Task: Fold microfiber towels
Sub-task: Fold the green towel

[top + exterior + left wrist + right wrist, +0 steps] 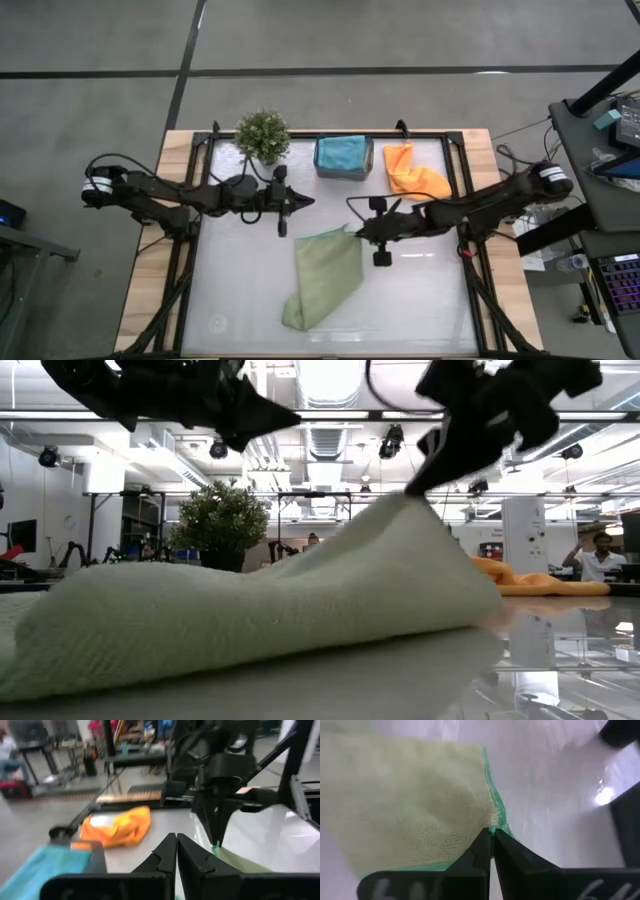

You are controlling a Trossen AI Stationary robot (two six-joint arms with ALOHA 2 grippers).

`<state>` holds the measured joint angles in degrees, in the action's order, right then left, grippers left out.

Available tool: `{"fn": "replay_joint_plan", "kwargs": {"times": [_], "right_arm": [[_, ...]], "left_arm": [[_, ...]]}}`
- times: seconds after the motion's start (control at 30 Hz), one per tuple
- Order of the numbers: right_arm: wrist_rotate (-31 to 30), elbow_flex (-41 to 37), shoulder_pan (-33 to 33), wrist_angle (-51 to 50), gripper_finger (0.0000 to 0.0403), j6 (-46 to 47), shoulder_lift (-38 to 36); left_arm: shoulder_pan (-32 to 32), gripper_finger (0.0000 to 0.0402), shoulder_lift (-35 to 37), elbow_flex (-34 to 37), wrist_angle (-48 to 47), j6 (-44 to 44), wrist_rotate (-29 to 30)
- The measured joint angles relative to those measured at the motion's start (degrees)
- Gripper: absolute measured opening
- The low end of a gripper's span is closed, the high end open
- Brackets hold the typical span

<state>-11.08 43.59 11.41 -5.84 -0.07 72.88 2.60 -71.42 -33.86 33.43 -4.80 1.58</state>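
Observation:
A light green microfiber towel (322, 278) lies on the white table, one far corner raised; it also shows in the low view (250, 610). My right gripper (352, 232) is shut on that corner. My left gripper (300, 200) is shut and empty, hovering above the table left of the towel's raised corner; its closed fingers show in its wrist view (176, 840). An orange towel (415, 172) lies crumpled at the far right. A teal-blue towel (341, 150) lies in the grey bin (343, 168). The other towels are out of view. My right gripper pinches the towel's far right corner (494, 822) at its green hemmed edge between its two fingertips. The fingers slant down from the table's right side. The corner is lifted into a peak (400, 500) and the rest of the towel slopes down onto the table. One layer or several, I cannot tell.
A small potted plant (262, 135) stands at the far edge, left of the bin. A dark frame rail (470, 200) borders the table. Bare white table surface (240, 290) lies left of the towel and more of it (420, 290) lies to its right. A person (600, 555) shows in the room behind.

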Motion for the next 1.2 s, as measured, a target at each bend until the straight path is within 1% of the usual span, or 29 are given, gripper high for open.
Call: {"fn": "replay_joint_plan", "kwargs": {"times": [0.13, 0.2, 0.33, 0.5, 0.57, 0.67, 0.8, 0.93, 1.03, 1.2], "right_arm": [[-0.1, 0.0, 0.0, 0.1, 0.0009, -0.5, -4.8], [-0.1, 0.0, 0.0, 0.1, 0.0009, -1.7, -6.5], [0.4, 0.4, 0.0, -0.9, 0.0009, -3.6, -9.3], [0.5, 4.7, 0.0, -9.0, 0.0009, -3.6, -9.9], [0.5, 6.9, 0.0, -11.8, 0.0009, -3.9, -9.5], [0.5, 10.6, 0.0, -16.7, 0.0009, -5.5, -8.9], [0.6, 15.9, 0.0, -22.8, 0.0009, -7.3, -8.3], [0.6, 21.4, 0.0, -29.1, 0.0009, -8.1, -7.9], [0.6, 24.0, 0.0, -32.3, 0.0009, -8.1, -7.9], [0.6, 26.3, 0.0, -34.9, 0.0009, -8.1, -7.9]], "left_arm": [[0.0, 0.0003, 0.0, -0.4, 3.8, -3.0, -4.0], [0.0, 0.0014, 0.0, -0.7, 5.2, -3.1, -4.9], [0.0, 0.0062, 0.0, -1.1, 5.6, -3.6, -5.7], [0.0, 0.0132, 0.0, -1.3, 5.8, -3.4, -5.8], [0.0, 0.0152, -0.1, -1.3, 6.6, -3.3, -5.8], [0.0, 0.017, -1.5, -1.5, 9.5, -3.5, -5.9], [0.0, 0.0173, -6.3, -2.1, 14.0, -3.6, -6.4], [0.0, 0.0173, -13.6, -4.1, 19.2, -3.6, -6.6], [0.1, 0.0173, -19.1, -6.9, 22.7, -4.0, -6.8], [0.5, 0.0173, -27.2, -13.0, 23.1, -5.0, -11.1]]}}
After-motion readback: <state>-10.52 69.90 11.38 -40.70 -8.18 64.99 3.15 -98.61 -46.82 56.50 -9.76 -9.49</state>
